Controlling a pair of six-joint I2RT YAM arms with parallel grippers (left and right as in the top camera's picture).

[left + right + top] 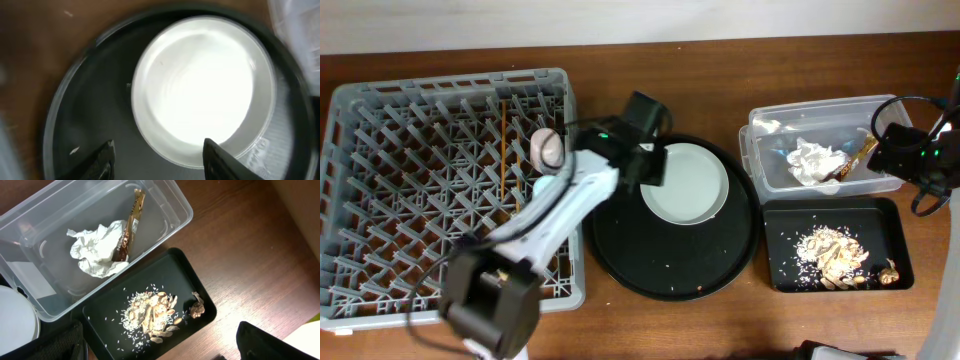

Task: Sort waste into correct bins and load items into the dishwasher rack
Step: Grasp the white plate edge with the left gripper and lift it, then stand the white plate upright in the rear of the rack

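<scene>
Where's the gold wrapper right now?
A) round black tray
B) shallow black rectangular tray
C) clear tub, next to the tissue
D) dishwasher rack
C: the gold wrapper lies inside the clear tub, against the crumpled tissue; the black rectangular tray holds only food scraps.

The brown wooden surface (720, 70) carries four things: the grey dishwasher rack (440, 84) on the left, a round black tray (650, 262) in the middle, the clear tub (820, 103) at far right, and the shallow black tray (788, 222) just nearer than it.
</scene>
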